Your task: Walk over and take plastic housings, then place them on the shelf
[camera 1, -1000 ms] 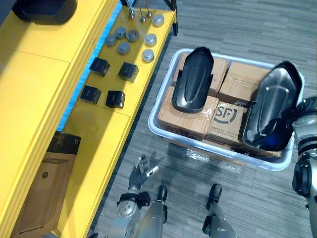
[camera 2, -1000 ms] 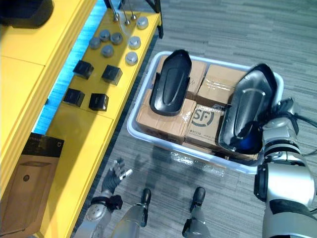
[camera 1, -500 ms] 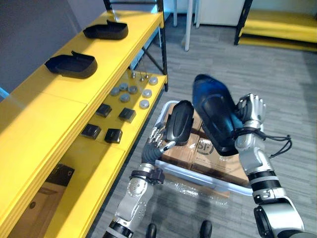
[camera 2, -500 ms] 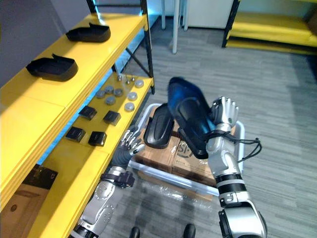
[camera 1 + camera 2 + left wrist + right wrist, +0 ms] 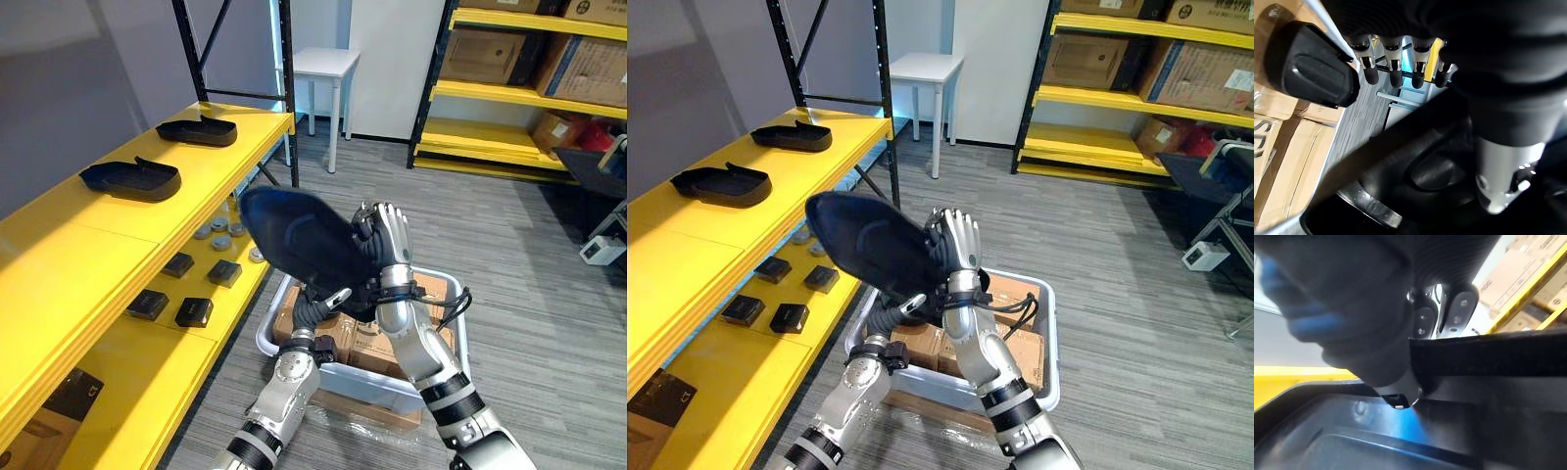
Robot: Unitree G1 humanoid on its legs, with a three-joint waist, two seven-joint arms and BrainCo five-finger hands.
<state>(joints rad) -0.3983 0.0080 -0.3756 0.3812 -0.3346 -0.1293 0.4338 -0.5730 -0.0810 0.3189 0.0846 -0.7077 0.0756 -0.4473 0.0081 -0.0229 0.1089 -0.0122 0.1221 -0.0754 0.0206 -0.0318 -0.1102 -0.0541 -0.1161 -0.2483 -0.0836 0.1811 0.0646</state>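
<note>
The right hand [image 5: 388, 233] pinches the black housing [image 5: 299, 240] by its rim, above the bin [image 5: 364, 378]; the left hand [image 5: 331, 297] seems open beneath. Best carried level to the yellow shelf [image 5: 59, 255], beside 2 other housings [image 5: 132, 179].

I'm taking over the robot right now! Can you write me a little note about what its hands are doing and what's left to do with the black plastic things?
Hands: the right hand is shut on the rim of a black plastic housing, raised above the white bin. The left hand is open under that housing; I cannot tell if it touches.
Done: two housings lie on the top yellow shelf.
Left: set the held one on the shelf, then probably fetch the spare housing lying on the cardboard boxes in the bin.
</note>
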